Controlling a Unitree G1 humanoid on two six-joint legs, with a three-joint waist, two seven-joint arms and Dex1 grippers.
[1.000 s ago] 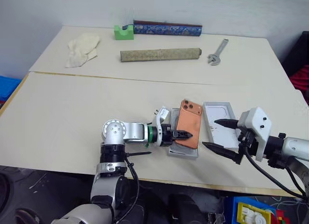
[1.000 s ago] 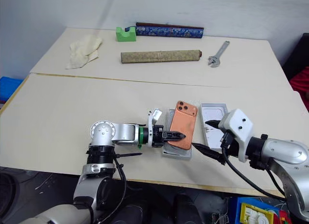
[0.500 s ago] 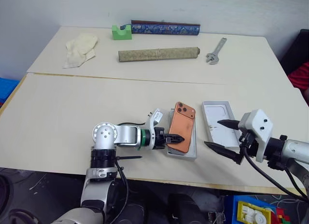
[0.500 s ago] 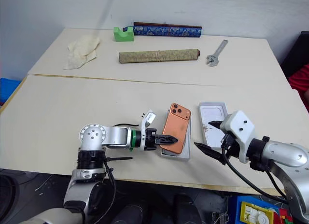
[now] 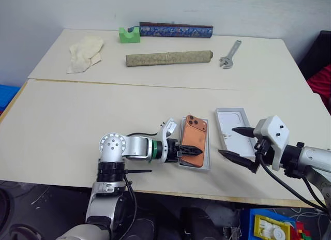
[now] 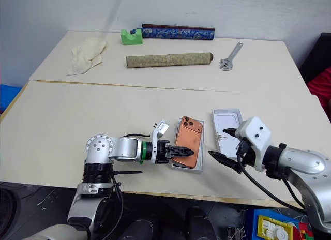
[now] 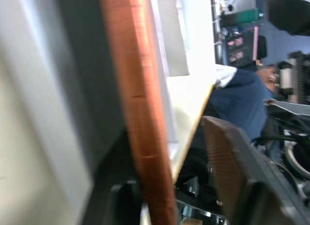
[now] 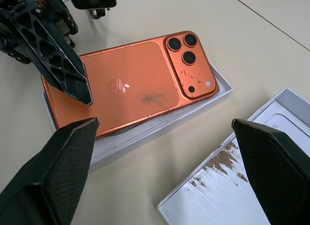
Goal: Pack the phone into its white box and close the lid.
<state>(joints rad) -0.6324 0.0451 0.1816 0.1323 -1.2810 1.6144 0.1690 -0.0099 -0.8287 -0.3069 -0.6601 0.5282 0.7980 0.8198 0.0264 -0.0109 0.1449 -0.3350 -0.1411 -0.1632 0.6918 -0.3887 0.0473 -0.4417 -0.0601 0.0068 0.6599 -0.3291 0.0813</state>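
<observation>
The orange phone [image 5: 195, 139] lies back up in the white box [image 8: 140, 137], near the table's front edge, with its camera cluster at the far end. My left gripper [image 5: 187, 150] is at the phone's near end. Its jaws are open around the phone's edge [image 7: 140, 89], and a gap shows beside one finger [image 7: 232, 162]. Just right of the box, the lid [image 5: 235, 127] lies open side up, showing a rounded outline and a brown smear inside. My right gripper [image 5: 236, 143] hovers over the lid's near end, jaws wide open and empty.
On the far half of the table are a wrench [image 5: 230, 47], a long rolled mat [image 5: 168, 57], a dark blue patterned case [image 5: 176, 29], a green block [image 5: 129, 34] and a crumpled cloth [image 5: 85, 53]. A seam [image 5: 129, 84] crosses the table.
The phone has come down from a tilt and now lies lower in the box. My left gripper's jaws have opened off it. The right arm stayed still.
</observation>
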